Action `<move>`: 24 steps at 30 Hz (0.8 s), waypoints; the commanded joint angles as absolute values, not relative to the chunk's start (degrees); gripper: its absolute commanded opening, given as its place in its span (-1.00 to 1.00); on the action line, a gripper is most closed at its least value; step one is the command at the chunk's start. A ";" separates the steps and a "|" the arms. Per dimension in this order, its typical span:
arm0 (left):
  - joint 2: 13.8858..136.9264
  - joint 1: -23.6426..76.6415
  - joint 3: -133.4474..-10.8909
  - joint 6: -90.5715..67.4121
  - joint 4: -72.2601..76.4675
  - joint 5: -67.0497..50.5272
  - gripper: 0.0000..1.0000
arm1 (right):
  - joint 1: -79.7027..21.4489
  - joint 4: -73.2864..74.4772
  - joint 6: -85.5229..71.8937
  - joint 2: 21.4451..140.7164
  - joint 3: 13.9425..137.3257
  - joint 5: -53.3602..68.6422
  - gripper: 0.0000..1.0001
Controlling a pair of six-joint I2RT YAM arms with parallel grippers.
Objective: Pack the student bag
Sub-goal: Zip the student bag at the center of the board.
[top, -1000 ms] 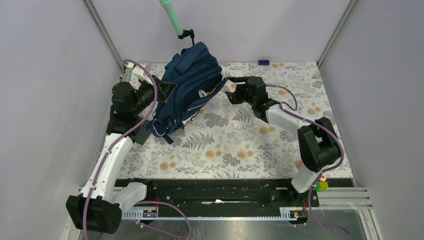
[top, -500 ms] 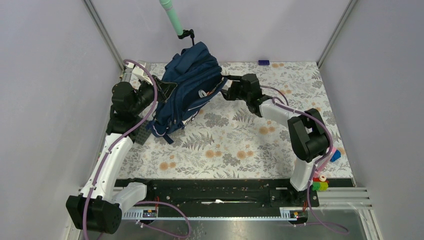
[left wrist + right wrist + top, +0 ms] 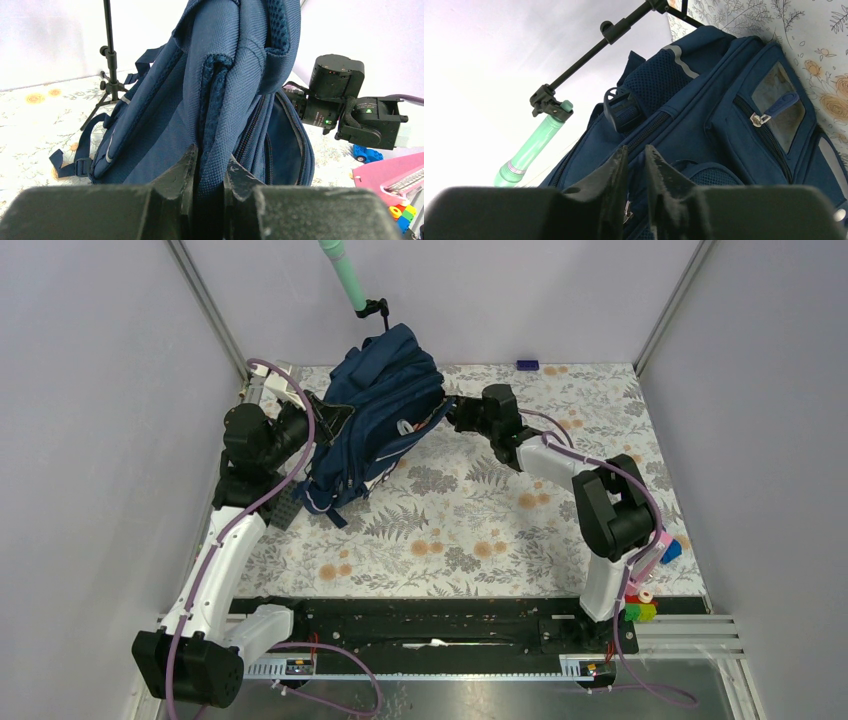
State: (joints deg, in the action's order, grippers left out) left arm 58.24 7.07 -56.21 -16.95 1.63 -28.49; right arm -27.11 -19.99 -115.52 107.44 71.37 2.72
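2 arms at the student bag (image 3: 375, 425). Top view: bag held up by the left gripper in front of a green-topped stand (image 3: 342, 275) at far left of the table (image 3: 480, 530), left gripper (image 3: 312, 423) on its left side, right gripper (image 3: 455, 412) at its right edge. Likely step: spreading the main compartment open; next needs a firm pull on the zip (image 3: 654, 125) edge. Left wrist view: jaws clamped on a padded bag edge. Right wrist view: jaws nearly together against the zip line, grip impossible to tell.

You have a floral surface (image 3: 470, 530) carrying a small purple block (image 3: 527, 365) at its far edge, a blue toy (image 3: 671, 551) and coloured bricks (image 3: 645, 610) by the right side, and a mint-green pole (image 3: 342, 275) clamped overhead.
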 commanded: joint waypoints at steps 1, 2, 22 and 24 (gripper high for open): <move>57.48 6.76 -57.74 -17.75 9.52 -27.96 -1.00 | -27.60 -22.42 -116.74 107.39 73.24 2.23 -0.64; 57.48 6.77 -57.72 -17.71 9.49 -27.99 -1.00 | -27.60 -22.60 -116.57 107.06 72.95 1.71 -0.78; 57.00 6.77 -57.74 -17.88 9.32 -27.18 -1.00 | -27.68 -20.42 -104.46 98.70 79.20 -8.26 -1.00; 57.06 6.76 -57.74 -18.12 9.32 -26.96 -1.00 | -27.89 -20.39 -103.02 98.10 79.50 -8.50 -1.00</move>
